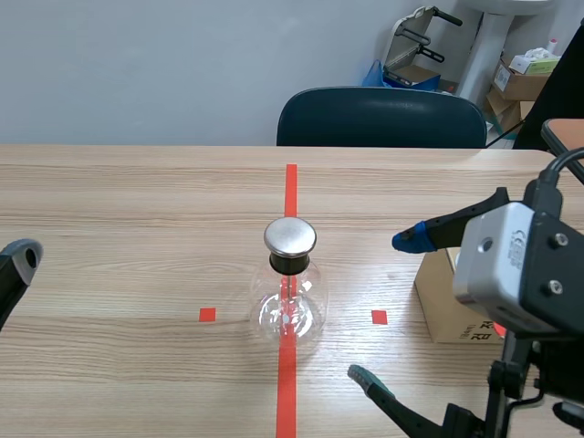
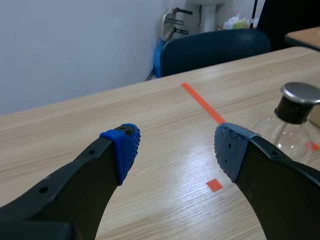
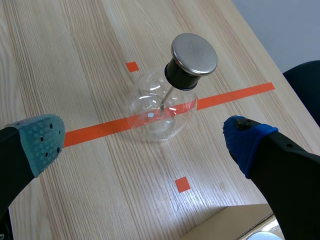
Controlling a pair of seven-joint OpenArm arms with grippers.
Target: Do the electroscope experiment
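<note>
A: How does the left gripper (image 2: pixel 175 150) stand?

B: Its two fingers are partly open and nothing is between them. The blue pads (image 2: pixel 124 150) face each other above the bare wooden table (image 1: pixel 109 210). In the scene view only one finger tip of it shows.

A: Where is the electroscope from there?

B: The electroscope (image 1: pixel 290 306) is ahead of this gripper and off to its right side, well apart from it. It is a round glass flask that stands upright on the long orange-red line. It has a black neck and a flat metal cap (image 1: pixel 290 236) on top. A thin rod hangs down inside the glass.

A: And the right gripper?

B: The right gripper (image 3: pixel 145 142) is spread wide and holds nothing. One pad is grey-green, the other is blue. The flask stands just ahead of it, in line with the gap between the fingers, and does not touch them.

A: Is something else close to it?

B: A cardboard box (image 1: pixel 436 306) lies under this gripper, near the blue finger. A dark chair (image 1: pixel 381 117) stands across the table.
</note>
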